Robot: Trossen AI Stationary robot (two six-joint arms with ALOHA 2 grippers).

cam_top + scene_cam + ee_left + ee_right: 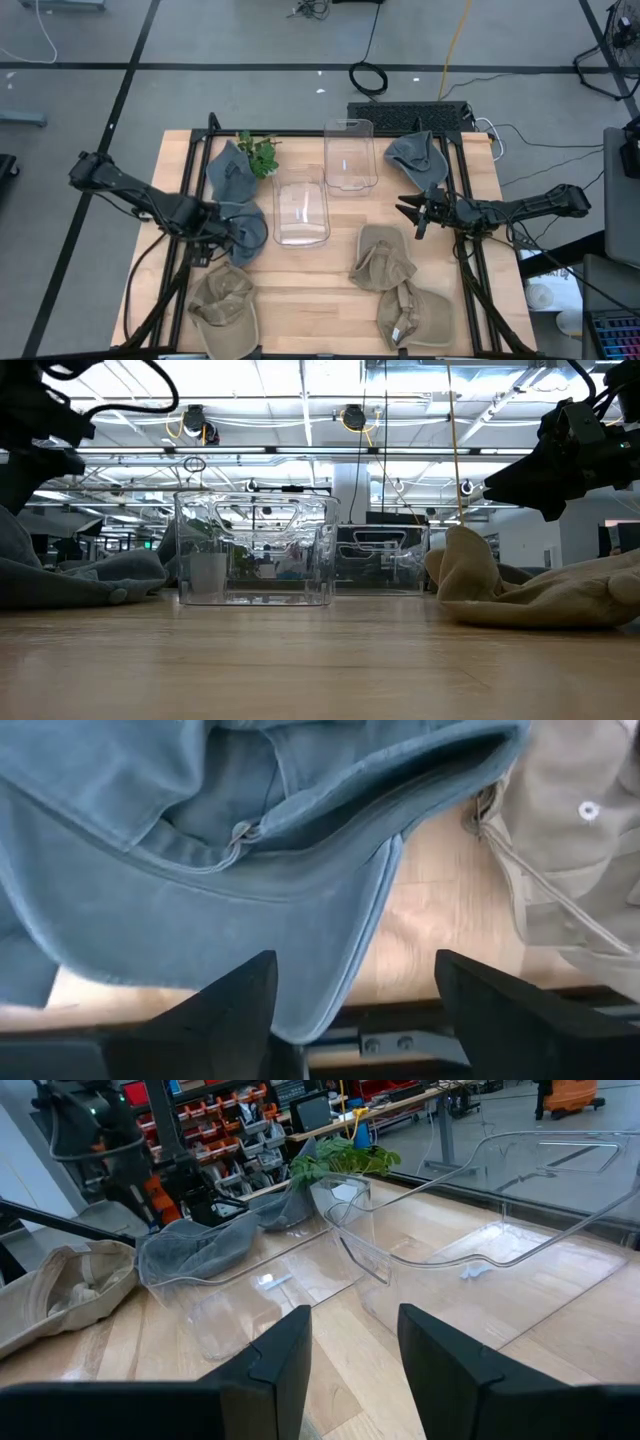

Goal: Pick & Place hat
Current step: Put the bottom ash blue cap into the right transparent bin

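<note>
Over the blue hat's (pixel 200 900) brim edge, left tool (pixel 350 1010) spread open, right tool (pixel 412 213) parted, empty, above bare table (pixel 330 290).

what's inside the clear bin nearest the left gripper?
Clear bin looks empty: only the wooden table shows through it. Blue-grey hat lies outside, under the open left gripper.

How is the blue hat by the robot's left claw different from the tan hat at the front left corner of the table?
The blue hat is grey-blue; the tan hat is khaki. The blue hat sits right under the open left gripper, beside a clear bin; the tan hat lies nearer the table's front edge, with no gripper over it. The blue hat touches another blue hat behind it; the tan hat lies up against the blue hat's front edge. Both are soft caps lying crumpled on the wooden table.
</note>
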